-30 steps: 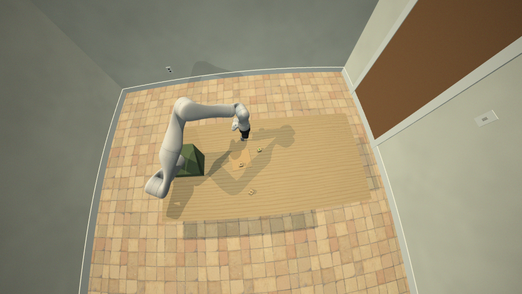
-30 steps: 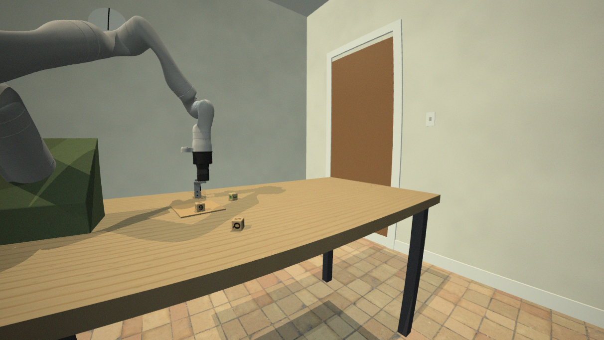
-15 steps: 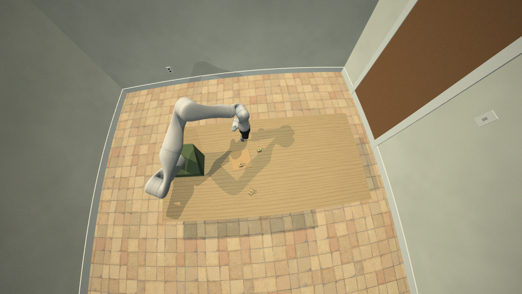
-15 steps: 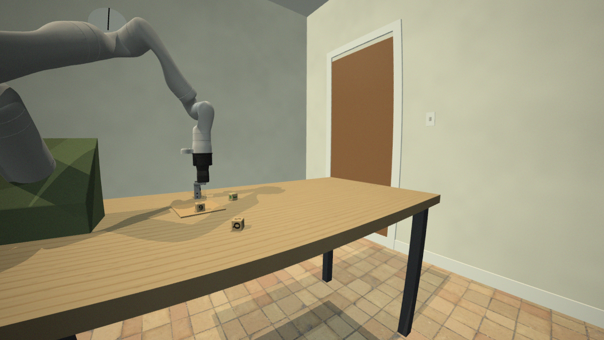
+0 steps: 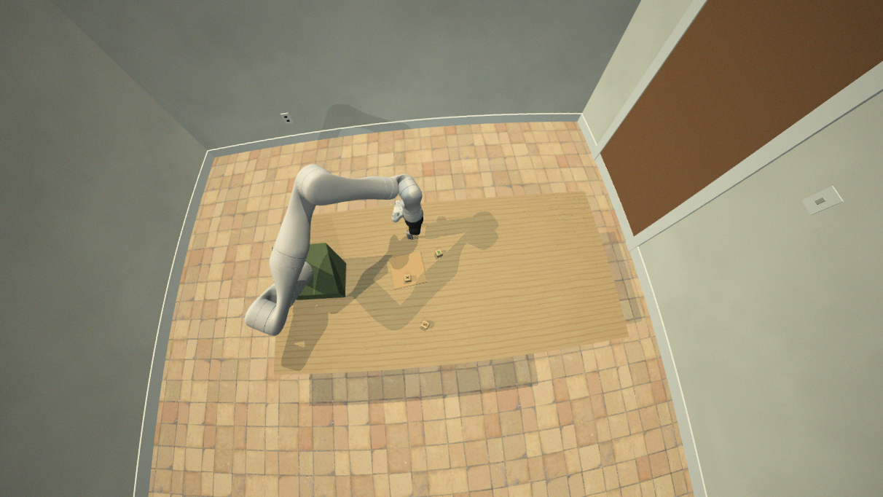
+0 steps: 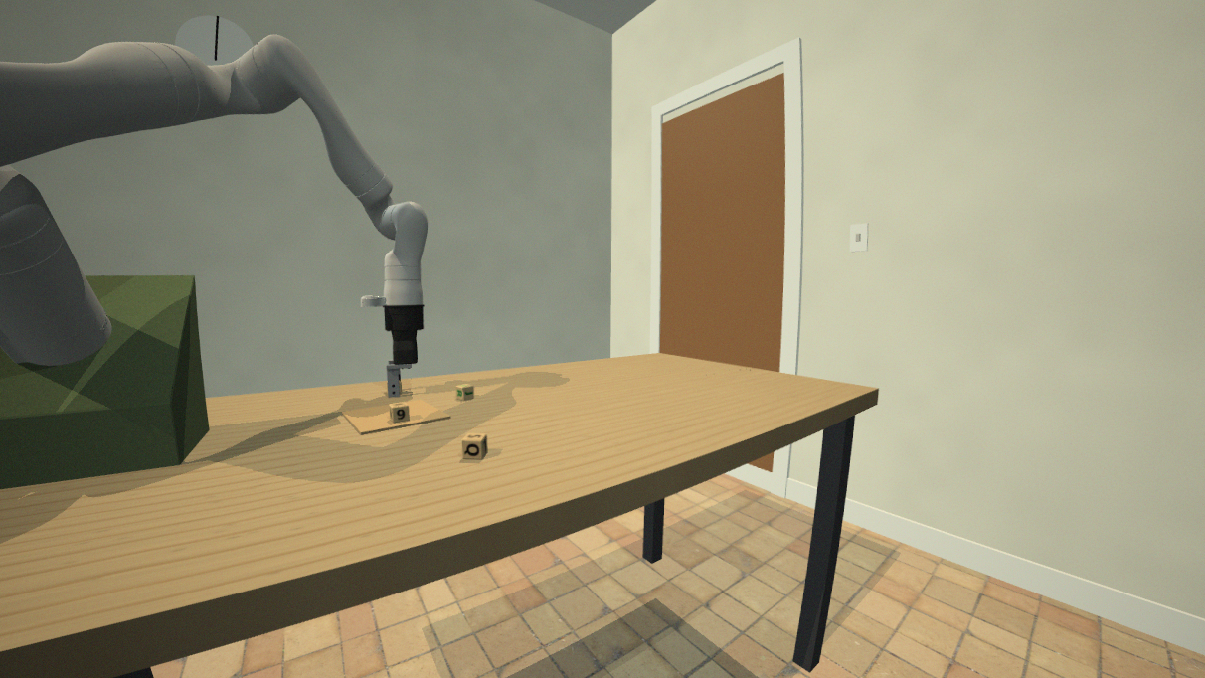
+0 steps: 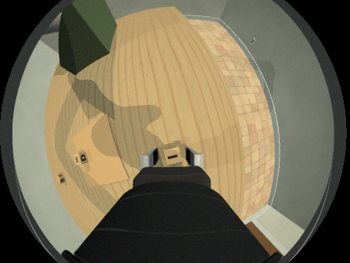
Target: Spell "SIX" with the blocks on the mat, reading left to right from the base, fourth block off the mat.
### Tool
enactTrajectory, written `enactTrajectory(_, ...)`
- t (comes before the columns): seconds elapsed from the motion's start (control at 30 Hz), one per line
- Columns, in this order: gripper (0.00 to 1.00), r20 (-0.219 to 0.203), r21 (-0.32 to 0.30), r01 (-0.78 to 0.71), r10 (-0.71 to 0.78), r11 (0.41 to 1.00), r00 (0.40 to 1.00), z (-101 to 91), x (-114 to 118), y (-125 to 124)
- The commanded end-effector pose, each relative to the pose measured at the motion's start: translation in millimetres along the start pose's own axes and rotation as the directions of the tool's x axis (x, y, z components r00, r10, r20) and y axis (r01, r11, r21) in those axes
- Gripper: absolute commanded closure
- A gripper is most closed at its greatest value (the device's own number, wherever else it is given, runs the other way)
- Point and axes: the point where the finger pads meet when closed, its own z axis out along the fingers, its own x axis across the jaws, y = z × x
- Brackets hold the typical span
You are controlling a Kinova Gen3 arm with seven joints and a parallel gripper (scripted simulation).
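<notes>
Blocks for "SIX" lie scattered, with only the X block [image 5: 407, 278] [image 6: 399, 413] [image 7: 79, 158] on the mat [image 5: 417, 261] [image 6: 370, 423] [image 7: 108, 166]; going left to right in the top view, it sits near the mat's edge on the robot's right. Just beyond the opposite edge, the gripper [image 5: 410, 236] [image 6: 393, 394] [image 7: 172, 154] has its fingers spread, pinching nothing, with a bar-marked block [image 7: 173, 155] showing between them in the wrist view. I take that one for the I, so the step in hand looks like fetching it. Next calls for centring and squaring the fingers, closing on its sides, then lifting, and probably a turn, since its bar seems to lie sideways. It belongs left of the X, where ample mat remains, so the X needs no shifting. Farther right, the likely S block [image 5: 425, 325] [image 6: 474, 447] [image 7: 61, 178] waits off the mat; last, the green-marked block [image 5: 438, 252] [image 6: 464, 392], apparently the spare, is off it too.
</notes>
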Motion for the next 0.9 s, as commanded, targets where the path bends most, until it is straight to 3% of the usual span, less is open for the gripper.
enactTrajectory(0.0, 0.0, -0.002, -0.001, 0.0, 0.0, 1.0, 1.0, -0.9, 0.6, 0.5)
enactTrajectory(0.3, 0.0, -0.002, -0.001, 0.0, 0.0, 1.0, 1.0, -0.9, 0.6, 0.5)
enactTrajectory(0.33, 0.21, -0.002, -0.001, 0.0, 0.0, 1.0, 1.0, -0.9, 0.6, 0.5)
enactTrajectory(0.87, 0.21, -0.002, -0.001, 0.0, 0.0, 1.0, 1.0, -0.9, 0.6, 0.5)
